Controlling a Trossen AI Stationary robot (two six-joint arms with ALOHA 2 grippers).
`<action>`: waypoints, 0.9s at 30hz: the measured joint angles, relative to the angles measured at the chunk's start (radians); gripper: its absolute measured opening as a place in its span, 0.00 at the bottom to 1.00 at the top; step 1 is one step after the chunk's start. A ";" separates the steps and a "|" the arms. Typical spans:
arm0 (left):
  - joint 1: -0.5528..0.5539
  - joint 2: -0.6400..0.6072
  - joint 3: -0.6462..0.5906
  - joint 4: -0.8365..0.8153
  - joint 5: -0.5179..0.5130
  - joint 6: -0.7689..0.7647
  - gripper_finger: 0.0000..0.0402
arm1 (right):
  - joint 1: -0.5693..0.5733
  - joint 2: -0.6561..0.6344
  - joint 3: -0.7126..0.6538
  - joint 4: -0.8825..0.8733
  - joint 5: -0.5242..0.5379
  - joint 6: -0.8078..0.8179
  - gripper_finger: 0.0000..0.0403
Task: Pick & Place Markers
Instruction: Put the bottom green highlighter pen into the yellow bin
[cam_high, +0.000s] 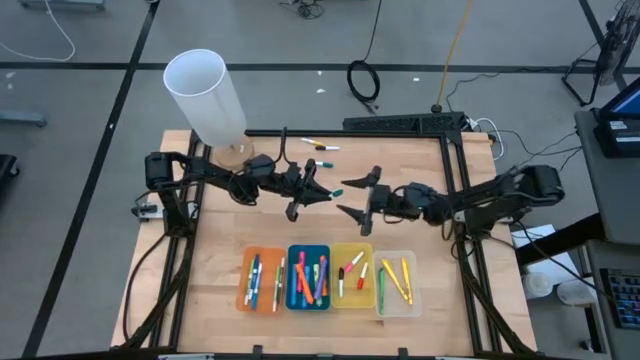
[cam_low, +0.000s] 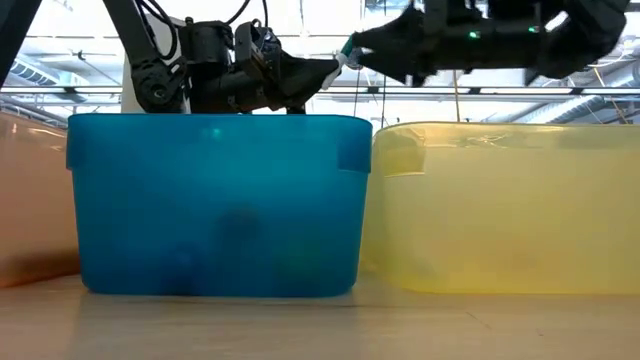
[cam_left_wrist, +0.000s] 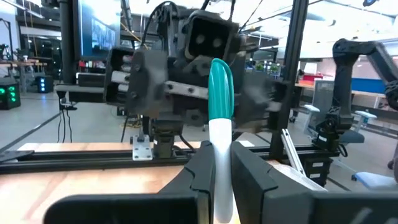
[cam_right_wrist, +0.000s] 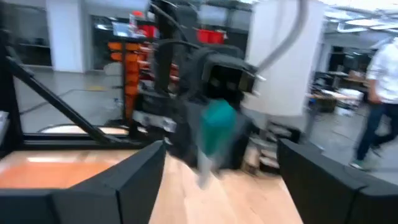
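Note:
My left gripper (cam_high: 318, 192) is over the middle of the table, shut on a white marker with a teal cap (cam_high: 337, 192). The cap points toward the table's right. My right gripper (cam_high: 343, 196) faces it, open, and its fingertips stand either side of the cap's end without touching it. The right wrist view shows the teal cap (cam_right_wrist: 217, 127) in the gap ahead. Both grippers hang high above the trays in the low view. Many markers lie in the orange (cam_high: 262, 278), blue (cam_high: 308, 276), yellow (cam_high: 352, 272) and clear (cam_high: 396, 283) trays. Three more markers (cam_high: 322, 146) lie on the table's far part. My left gripper pinches the marker's white barrel (cam_left_wrist: 219, 174) between its two fingers (cam_left_wrist: 199, 171). The fingers lie along the marker, about level, pointing toward the table's right. The teal cap end (cam_left_wrist: 220, 87) sticks out past the fingertips. The marker is lifted clear of the table.
The four trays stand in a row near the table's near edge. A tall white cylinder (cam_high: 205, 95) stands at the far left corner. A black frame (cam_high: 400, 125) runs along the far and right edges. Bare wood lies between the grippers and the trays.

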 joint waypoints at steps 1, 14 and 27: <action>0.000 0.000 0.000 -0.003 0.000 0.001 0.08 | 0.000 0.019 0.018 0.007 -0.019 0.000 0.75; -0.006 0.000 0.000 -0.022 0.007 0.021 0.08 | -0.014 0.143 0.104 0.010 -0.064 -0.010 0.52; -0.022 -0.001 0.000 -0.038 0.018 0.021 0.10 | -0.005 0.140 0.104 0.013 -0.067 -0.052 0.08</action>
